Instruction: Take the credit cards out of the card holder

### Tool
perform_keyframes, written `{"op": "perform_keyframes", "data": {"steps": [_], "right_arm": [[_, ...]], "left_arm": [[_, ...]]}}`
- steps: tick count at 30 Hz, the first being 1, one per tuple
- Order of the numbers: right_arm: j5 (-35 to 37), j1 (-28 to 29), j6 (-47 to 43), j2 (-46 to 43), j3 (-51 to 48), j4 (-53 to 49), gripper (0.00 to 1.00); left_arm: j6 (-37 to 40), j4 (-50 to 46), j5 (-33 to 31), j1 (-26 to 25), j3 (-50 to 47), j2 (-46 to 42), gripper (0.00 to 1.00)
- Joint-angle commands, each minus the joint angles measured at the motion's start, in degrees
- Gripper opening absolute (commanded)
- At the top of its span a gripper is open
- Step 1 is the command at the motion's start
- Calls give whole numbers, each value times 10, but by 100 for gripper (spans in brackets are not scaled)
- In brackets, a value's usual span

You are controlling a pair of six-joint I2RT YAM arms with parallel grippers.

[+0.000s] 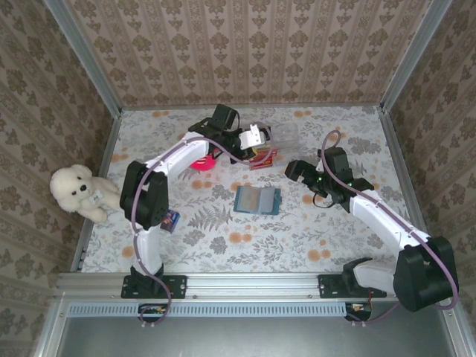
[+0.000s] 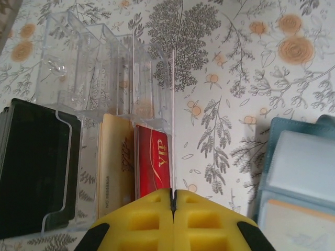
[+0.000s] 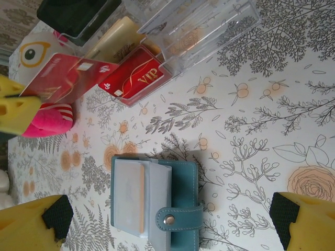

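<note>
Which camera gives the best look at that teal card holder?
The right wrist view: the card holder lies whole and close, open, snap strap visible. The top external view has it small, mid-table; the left wrist view catches its edge at the right.

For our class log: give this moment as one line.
left gripper shut on red credit card | right gripper open near card holder

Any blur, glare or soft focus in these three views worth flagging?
Top external: evenly lit, sharp. Left wrist: left claw soft up close, clear tray glinting, credit card seen edge-on as a thin line. Right wrist: right claw blurred at the corners, card holder crisp.
</note>
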Motion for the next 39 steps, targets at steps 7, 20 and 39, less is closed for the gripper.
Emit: {"op": "perform_keyframes", "data": {"steps": [7,20,39], "right_arm": [[-19,-3,-4,-12,-17,-13,100],[-46,-5,4,-7,-16,-9,100],[-56,-5,22,15,-16,9,100]], "left_arm": [[70,-44,-17,16,73,72,0],[-33,-20,-28,15,59,79,0],[-73,2,-82,5,50,73,0]]}}
